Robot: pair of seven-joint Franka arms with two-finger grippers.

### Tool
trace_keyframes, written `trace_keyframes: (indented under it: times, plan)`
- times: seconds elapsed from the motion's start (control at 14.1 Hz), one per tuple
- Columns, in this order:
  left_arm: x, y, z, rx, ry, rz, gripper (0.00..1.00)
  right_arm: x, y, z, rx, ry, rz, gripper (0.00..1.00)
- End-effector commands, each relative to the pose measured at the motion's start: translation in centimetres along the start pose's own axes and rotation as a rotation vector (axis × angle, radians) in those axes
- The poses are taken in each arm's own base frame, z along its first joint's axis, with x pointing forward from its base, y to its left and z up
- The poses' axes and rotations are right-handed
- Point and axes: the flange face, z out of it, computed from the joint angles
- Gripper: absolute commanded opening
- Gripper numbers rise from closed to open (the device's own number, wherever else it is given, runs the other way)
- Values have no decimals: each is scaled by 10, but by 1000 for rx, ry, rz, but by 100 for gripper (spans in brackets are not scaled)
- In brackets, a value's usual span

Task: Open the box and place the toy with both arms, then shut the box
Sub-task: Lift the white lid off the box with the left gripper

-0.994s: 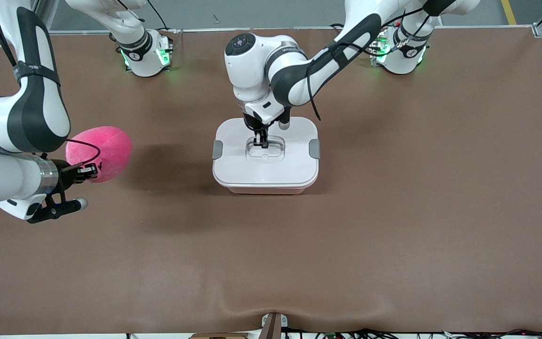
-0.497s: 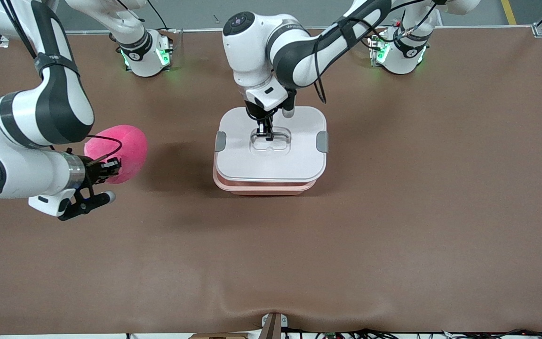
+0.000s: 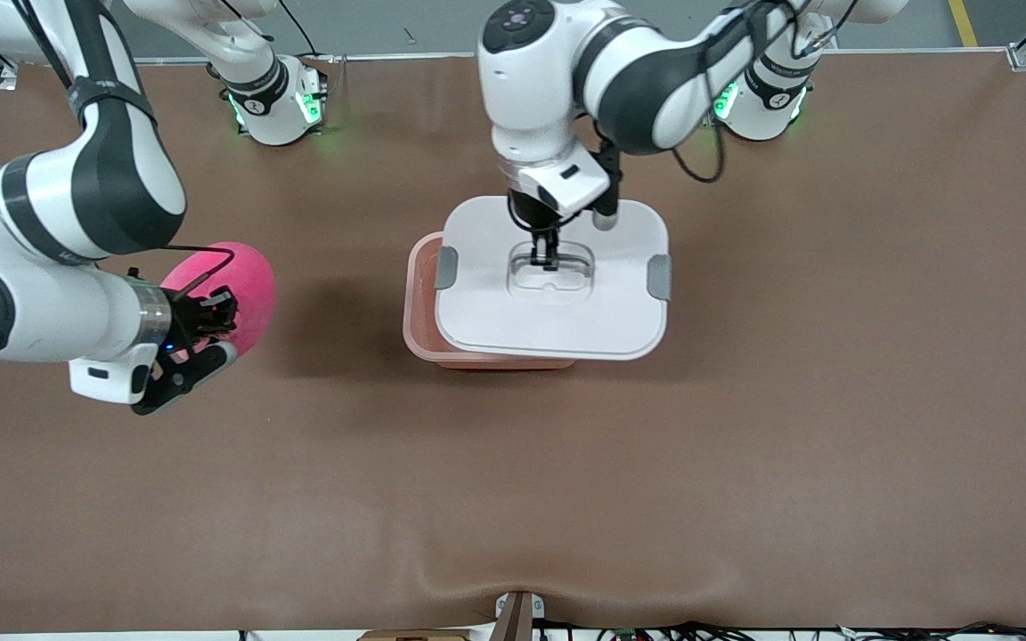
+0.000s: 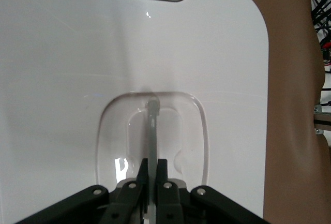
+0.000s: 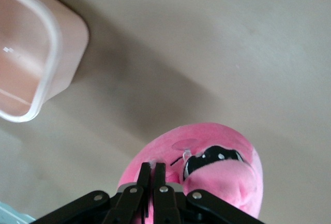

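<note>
The box's pink tub [image 3: 418, 298] stands mid-table, its end toward the right arm uncovered. Its white lid [image 3: 495, 307] hangs over it, shifted toward the left arm's end. My left gripper [image 3: 548, 261] is shut on the thin handle [image 4: 153, 125] in the lid's [image 4: 77, 79] recess, seen close in the left wrist view [image 4: 152, 162]. The pink plush toy [image 3: 250, 276] hangs above the table toward the right arm's end, with my right gripper [image 3: 217, 313] shut on its surface. The right wrist view shows the gripper [image 5: 152, 166] pinching the toy [image 5: 222, 177] and the open tub [image 5: 36, 74] farther off.
Grey clips [image 3: 446, 267] [image 3: 658, 277] sit at both ends of the lid. Both arm bases [image 3: 277, 107] [image 3: 758, 107] stand along the table's edge farthest from the front camera. A bracket [image 3: 515, 614] sticks up at the nearest edge, where the brown cover wrinkles.
The left gripper has lifted the lid off the tub and carried it toward the left arm's end, uncovering one end. The right arm has shifted the toy slightly toward the box.
</note>
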Motion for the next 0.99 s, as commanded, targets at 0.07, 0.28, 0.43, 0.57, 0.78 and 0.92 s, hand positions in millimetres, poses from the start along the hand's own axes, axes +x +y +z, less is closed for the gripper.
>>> trace_keyframes:
  times: [0.07, 0.28, 0.43, 0.57, 0.78, 0.92]
  plan:
    - [81, 25, -34, 42, -24, 132, 0, 12, -44, -10, 12, 31, -177, 0]
    - [150, 48, -38, 81, -27, 235, 0, 23, -83, -12, 24, 41, -253, 0]
    - [203, 63, -38, 108, -71, 338, 0, 29, -119, -14, 29, 46, -322, 0]
    - [249, 71, -34, 133, -103, 407, 0, 40, -167, -20, 22, 92, -471, 0]
    - [303, 75, -23, 185, -108, 526, 0, 50, -229, -26, -47, 151, -628, 0]
    - [322, 74, -19, 210, -119, 628, 0, 57, -275, -23, -128, 176, -722, 0]
